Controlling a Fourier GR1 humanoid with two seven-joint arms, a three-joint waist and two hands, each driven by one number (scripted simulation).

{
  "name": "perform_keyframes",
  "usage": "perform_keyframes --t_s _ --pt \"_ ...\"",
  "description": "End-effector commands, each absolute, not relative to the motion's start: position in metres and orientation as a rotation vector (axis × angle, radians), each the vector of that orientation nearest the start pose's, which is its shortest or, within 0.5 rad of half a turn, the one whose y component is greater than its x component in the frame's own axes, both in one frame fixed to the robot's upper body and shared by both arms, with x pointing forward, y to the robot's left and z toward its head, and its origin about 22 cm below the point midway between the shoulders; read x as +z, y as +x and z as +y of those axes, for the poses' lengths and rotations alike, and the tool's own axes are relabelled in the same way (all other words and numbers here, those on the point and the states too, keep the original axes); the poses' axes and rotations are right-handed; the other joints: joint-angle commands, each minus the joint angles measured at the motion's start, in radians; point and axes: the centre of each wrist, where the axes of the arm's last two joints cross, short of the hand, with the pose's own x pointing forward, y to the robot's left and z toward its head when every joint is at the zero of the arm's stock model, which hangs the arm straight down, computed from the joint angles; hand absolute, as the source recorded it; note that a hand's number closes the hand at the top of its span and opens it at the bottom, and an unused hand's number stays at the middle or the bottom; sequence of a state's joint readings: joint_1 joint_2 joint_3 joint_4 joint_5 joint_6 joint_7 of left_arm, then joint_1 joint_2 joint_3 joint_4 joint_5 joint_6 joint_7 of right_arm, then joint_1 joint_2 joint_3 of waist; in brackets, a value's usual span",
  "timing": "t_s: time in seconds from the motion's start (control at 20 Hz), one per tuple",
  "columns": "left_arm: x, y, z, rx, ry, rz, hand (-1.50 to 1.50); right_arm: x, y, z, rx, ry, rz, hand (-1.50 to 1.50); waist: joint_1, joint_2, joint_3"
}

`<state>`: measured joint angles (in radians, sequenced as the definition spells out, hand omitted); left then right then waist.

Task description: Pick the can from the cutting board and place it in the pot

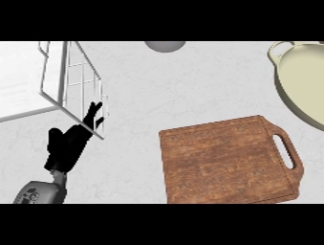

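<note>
A brown wooden cutting board with a handle slot on its right side lies at the lower right of the counter; nothing stands on it. A cream pot with a small handle sits at the upper right, partly cut off by the view's edge; its visible inside is bare. No can shows anywhere. My left hand rests at the lower left, fingers straight and pointing up, holding nothing. My right hand does not show.
A white wire rack stands at the upper left, its near edge in front of my left hand's fingers. A grey round object peeks in at the top centre. The counter is pale marble.
</note>
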<state>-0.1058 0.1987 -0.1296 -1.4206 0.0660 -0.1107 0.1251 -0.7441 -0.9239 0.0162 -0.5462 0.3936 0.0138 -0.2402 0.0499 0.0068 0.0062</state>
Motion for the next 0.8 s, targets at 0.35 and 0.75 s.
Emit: perform_keyframes --t_s 0.35,0.75 --pt "-0.013 0.271 0.235 -0.339 -0.094 -1.305 0.0 0.129 0.394 -0.439 0.948 -1.053 -0.749 1.5 0.016 0.017 -0.006" --pt "-0.004 0.288 0.227 -0.316 -0.093 -1.313 0.0 0.109 0.41 -0.411 0.875 -0.907 -0.791 -1.5 -0.005 0.016 -0.003"
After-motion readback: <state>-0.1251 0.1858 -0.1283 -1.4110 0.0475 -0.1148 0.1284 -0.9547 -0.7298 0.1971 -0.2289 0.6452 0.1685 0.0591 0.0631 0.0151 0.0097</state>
